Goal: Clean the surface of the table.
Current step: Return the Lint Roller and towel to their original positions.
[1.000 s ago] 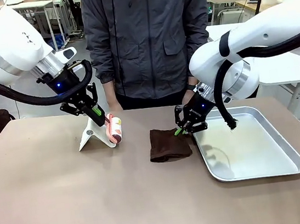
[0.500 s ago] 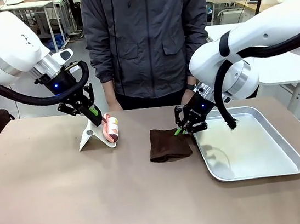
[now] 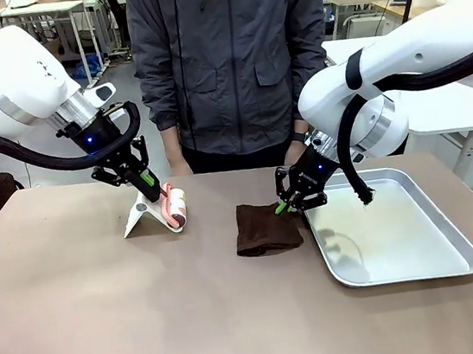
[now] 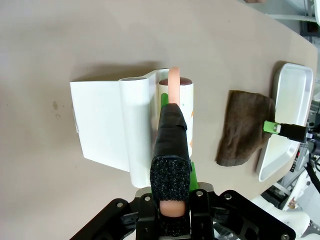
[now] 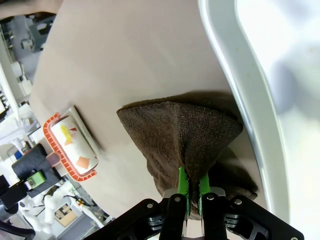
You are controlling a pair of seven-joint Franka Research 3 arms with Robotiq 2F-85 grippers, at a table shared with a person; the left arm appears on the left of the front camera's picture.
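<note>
The brownish table (image 3: 152,328) spreads across the front view. My left gripper (image 3: 156,188) is shut on the pink handle of a lint roller (image 3: 176,208), whose patterned roll rests beside a white holder (image 3: 141,217). From the left wrist, the roller (image 4: 181,102) lies alongside the holder (image 4: 102,127), with the handle clamped in my left gripper (image 4: 174,125). My right gripper (image 3: 286,206) is shut on the edge of a folded brown cloth (image 3: 264,230) lying on the table. In the right wrist view my right gripper (image 5: 192,182) pinches the cloth (image 5: 182,127) between its green pads.
A shiny metal tray (image 3: 407,278) sits at the right, its rim right beside the cloth; the same tray (image 5: 232,65) appears in the right wrist view. A person in a grey jacket (image 3: 229,56) stands at the far edge. The near half of the table is bare.
My left arm has drawn back to the left and tipped the roller lower, down beside the white holder. The right gripper and the cloth have not moved.
</note>
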